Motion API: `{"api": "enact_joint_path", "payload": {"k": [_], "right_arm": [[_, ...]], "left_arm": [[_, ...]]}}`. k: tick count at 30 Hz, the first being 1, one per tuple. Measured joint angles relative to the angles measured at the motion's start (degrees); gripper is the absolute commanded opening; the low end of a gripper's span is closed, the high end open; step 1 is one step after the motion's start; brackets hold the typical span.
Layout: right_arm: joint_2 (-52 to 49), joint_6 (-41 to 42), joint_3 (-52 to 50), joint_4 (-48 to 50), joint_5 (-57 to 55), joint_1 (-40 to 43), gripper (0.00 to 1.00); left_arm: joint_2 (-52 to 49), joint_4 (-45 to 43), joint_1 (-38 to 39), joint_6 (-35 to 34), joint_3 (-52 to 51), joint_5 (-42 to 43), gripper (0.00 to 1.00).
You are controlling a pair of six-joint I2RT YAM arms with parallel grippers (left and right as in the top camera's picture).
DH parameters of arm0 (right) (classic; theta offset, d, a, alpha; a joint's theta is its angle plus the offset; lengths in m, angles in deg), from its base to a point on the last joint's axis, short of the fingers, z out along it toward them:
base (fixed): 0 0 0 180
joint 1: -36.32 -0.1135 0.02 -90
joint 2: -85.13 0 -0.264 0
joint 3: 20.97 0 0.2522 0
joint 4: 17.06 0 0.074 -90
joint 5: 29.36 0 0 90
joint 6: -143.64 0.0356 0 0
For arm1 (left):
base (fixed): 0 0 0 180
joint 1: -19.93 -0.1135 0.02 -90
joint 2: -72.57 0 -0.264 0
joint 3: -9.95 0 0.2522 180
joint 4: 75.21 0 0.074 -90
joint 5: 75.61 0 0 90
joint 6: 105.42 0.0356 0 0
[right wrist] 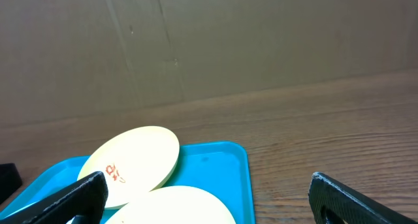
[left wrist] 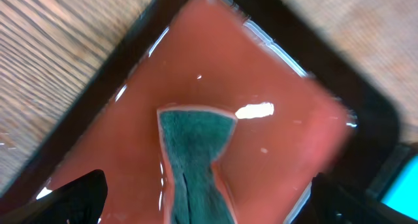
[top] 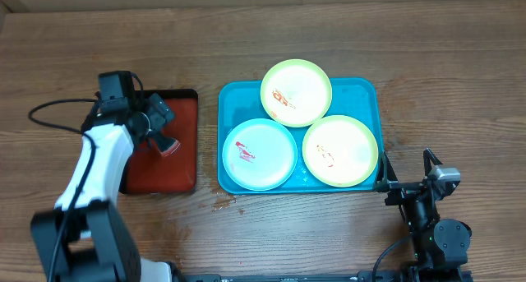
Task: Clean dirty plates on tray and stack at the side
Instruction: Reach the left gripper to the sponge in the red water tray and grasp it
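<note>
Overhead, the plates [top: 296, 93] lay on the turquoise tray [top: 234, 101]. The left gripper [top: 160, 134] hung over the red tray [top: 185, 109]. The right gripper [top: 404, 171] sat near the turquoise tray's corner. In the left wrist view, its jaws gaped empty above a green sponge [left wrist: 192, 152]. In the right wrist view, its jaws stood wide, holding nothing.

Tray: three plates [top: 340, 150], touching one another, fill the tray [top: 366, 89]; only its corners are bare.
Middle gap: a narrow strip of desk [top: 444, 93] runs between the tray and the red tray [top: 185, 117].
Left: the left gripper [top: 162, 132] hangs over the red tray, above the sponge [left wrist: 196, 159].
Right: the desk is open beside the tray; the right gripper [top: 384, 180] sits just off the tray's near corner.
Far side: the desk is open.
</note>
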Motion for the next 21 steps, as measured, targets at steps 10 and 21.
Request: {"api": "enact_joint_path", "payload": {"k": [10, 21], "right_arm": [[0.0, 0.0, 0.0, -0.02, -0.02, 0.0, 1.0], [0.0, -0.02, 0.0, -0.02, -0.02, 0.02, 1.0]], "left_arm": [[-9.64, -5.05, 0.0, -3.72, 0.0, -1.77, 0.88], [-12.35, -10.14, 0.0, -11.5, 0.5, -3.21, 0.54]]}}
